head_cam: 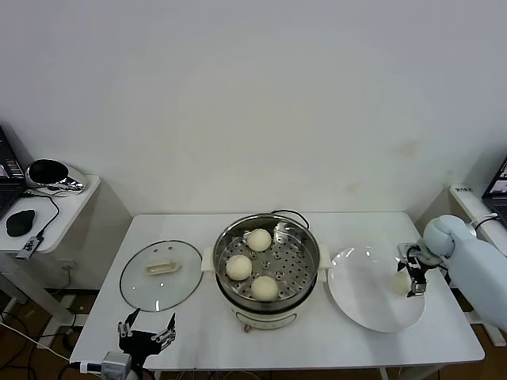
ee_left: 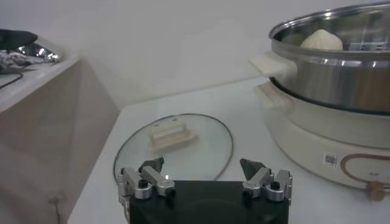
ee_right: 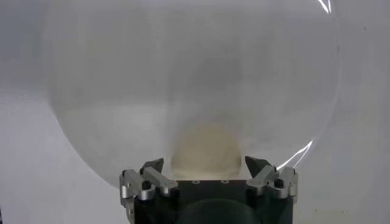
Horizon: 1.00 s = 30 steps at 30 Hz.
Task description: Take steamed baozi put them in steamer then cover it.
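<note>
The steamer (head_cam: 310, 241) stands mid-table with three baozi on its perforated tray (head_cam: 259, 239) (head_cam: 238, 267) (head_cam: 264, 287). One more baozi (head_cam: 402, 281) lies at the right side of the white plate (head_cam: 364, 305). My right gripper (head_cam: 412, 277) is down over it, and in the right wrist view the gripper (ee_right: 204, 162) straddles this baozi (ee_right: 206, 146) with jaws apart on either side. The cover (head_cam: 161, 275) lies flat on the table left of the steamer. My left gripper (head_cam: 146, 328) waits open near the front edge, facing the cover (ee_left: 183, 152) and the steamer (ee_left: 341, 73).
A low side table (head_cam: 75, 198) at the far left carries a mouse, cables and a dark round object. A black cord runs behind the steamer. White equipment (head_cam: 475, 206) stands past the table's right edge.
</note>
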### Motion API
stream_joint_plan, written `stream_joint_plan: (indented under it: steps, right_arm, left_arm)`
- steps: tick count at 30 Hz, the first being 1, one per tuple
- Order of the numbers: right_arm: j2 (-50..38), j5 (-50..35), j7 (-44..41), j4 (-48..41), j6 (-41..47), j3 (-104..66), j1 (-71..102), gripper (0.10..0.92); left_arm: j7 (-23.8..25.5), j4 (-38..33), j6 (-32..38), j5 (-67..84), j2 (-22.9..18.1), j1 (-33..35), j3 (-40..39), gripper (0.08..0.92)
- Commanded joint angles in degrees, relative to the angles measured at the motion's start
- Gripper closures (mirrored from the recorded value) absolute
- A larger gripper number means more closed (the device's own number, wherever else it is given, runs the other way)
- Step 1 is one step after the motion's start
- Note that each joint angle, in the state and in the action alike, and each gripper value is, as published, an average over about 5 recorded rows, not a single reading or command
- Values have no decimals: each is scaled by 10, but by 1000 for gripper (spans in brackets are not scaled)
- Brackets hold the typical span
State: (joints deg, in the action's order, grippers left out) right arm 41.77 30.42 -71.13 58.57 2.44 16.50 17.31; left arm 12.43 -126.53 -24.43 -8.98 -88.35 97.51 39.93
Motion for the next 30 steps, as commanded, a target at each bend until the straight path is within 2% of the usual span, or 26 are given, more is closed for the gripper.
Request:
stream_joint_plan:
  steps: [1,5,11,20,30]
  right_arm:
    - [-2,-5,6,2,7,1,-2,379]
    - [-18,-30,-1,20,20,19,-20,481]
    - [-60,-112,-19,86,59,86,-92,548]
    - [-80,-278,-45,162,145,289,-316,558]
    - [14,-489,-39,219,246,535,-560,556]
  left_arm:
    - [-1,6,1,-3,0,-1,-3,177]
    - [-2,9,1,-5,-1,-3,-9,177]
    - [-9,18,6,-20,0,-10,-14,177]
    - [-17,19,16,-28,-2,-23,-12,177]
    - [-12,-8,16,-15,-1,-34,2,177]
